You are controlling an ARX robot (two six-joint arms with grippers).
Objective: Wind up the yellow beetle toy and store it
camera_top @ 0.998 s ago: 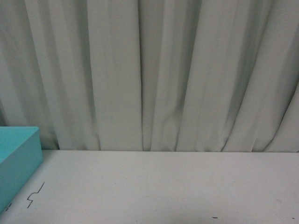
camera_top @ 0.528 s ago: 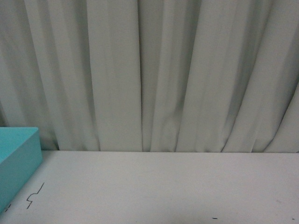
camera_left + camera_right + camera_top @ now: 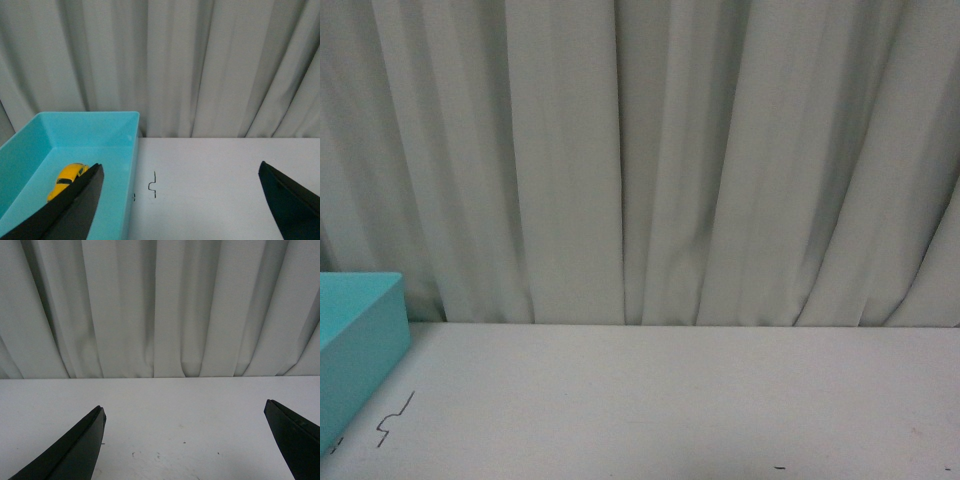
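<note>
While both grippers stand spread wide and empty, the yellow beetle toy (image 3: 66, 179) already lies inside the teal bin (image 3: 129, 150), just beyond the left gripper (image 3: 181, 200)'s outer finger, its long axis running away from the fingers, nearer that arm than the right gripper (image 3: 185, 440).

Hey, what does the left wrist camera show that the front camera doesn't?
Only the left wrist view shows the yellow beetle toy lying inside the turquoise bin, plus the open left end effector holding nothing. Only the front view shows small dark marks near the table's near edge. Both share the bin, white table, grey curtain and a squiggle mark.
</note>
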